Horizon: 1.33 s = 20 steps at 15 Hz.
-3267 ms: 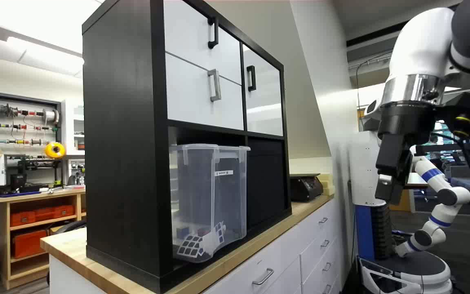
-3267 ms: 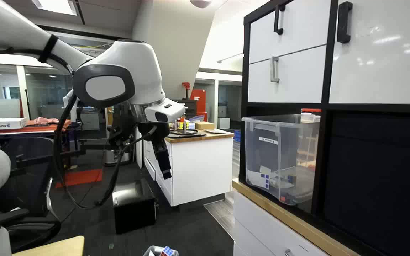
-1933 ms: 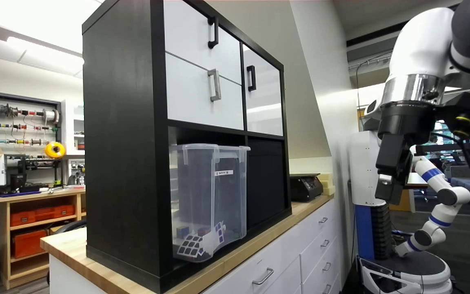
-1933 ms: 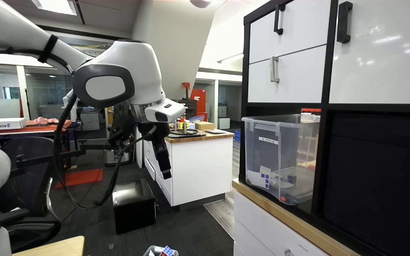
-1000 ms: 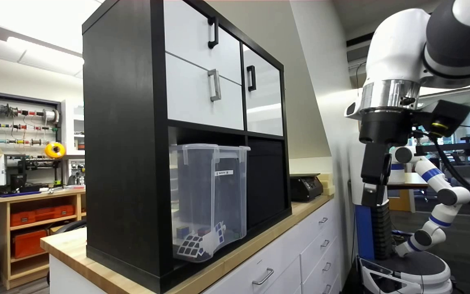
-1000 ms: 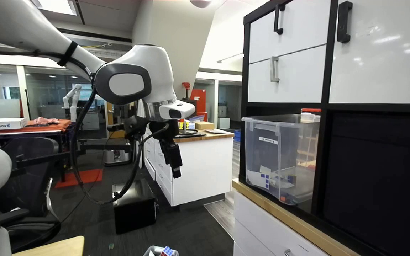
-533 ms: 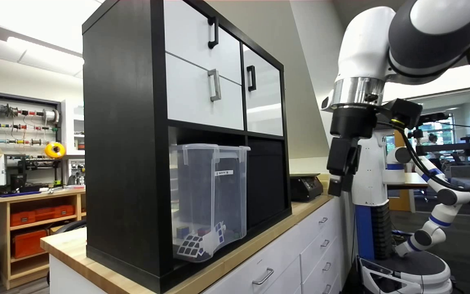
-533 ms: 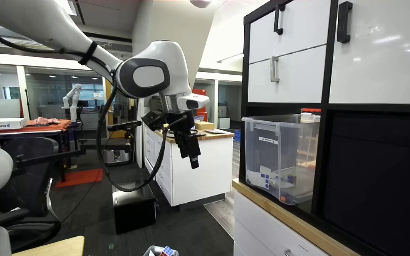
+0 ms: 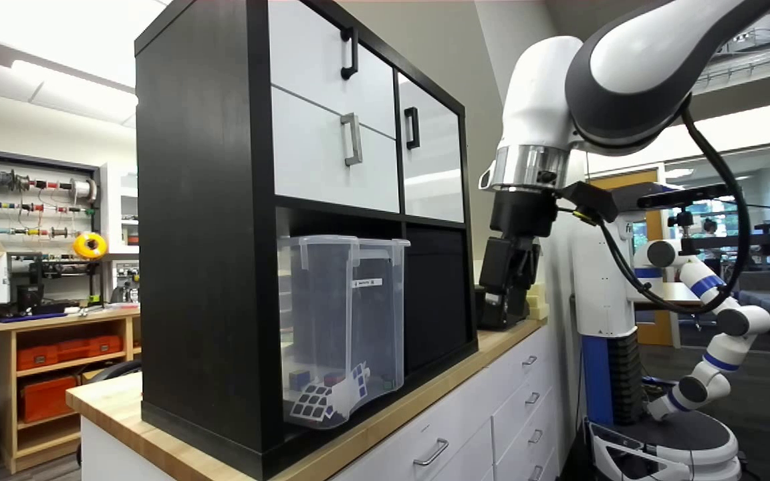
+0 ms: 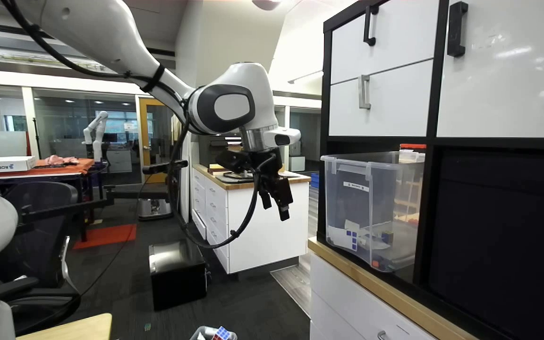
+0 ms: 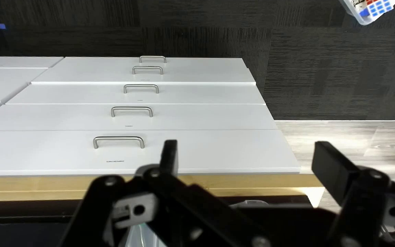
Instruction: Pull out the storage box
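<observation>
Storage box (image 9: 373,327), probably light, slick and springy, sits in a lower compartment of the black shelf unit (image 9: 201,234); its top front rim (image 10: 347,161) seems the best hold. The claw (image 11: 247,157) hangs apart from it, jaws spread.

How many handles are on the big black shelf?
3 in both exterior views: a top-left black handle, a silver handle below it, and a right-hand black handle. Any behind the shelf would be hidden.
</observation>
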### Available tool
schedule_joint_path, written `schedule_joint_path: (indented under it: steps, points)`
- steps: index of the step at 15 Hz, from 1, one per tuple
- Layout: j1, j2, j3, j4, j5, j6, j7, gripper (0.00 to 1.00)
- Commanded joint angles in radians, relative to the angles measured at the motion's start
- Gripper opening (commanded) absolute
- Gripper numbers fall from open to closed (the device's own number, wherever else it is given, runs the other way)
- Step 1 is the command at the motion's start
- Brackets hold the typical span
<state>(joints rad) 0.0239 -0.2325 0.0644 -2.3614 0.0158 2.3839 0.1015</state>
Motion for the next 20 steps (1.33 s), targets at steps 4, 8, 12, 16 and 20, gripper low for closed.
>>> schedule_joint_path:
  steps: [4,8,12,16,20]
  points:
    - [0.005,0.074,-0.005,0.065,-0.008,-0.002,0.001,1.0]
    - [0.005,0.081,-0.005,0.074,-0.008,-0.002,0.001,1.0]
    - [0.005,0.081,-0.005,0.074,-0.008,-0.002,0.001,1.0]
    - [0.012,0.089,-0.014,0.095,0.024,-0.004,-0.065,1.0]
    - [0.013,0.09,-0.02,0.132,0.019,-0.002,-0.146,1.0]
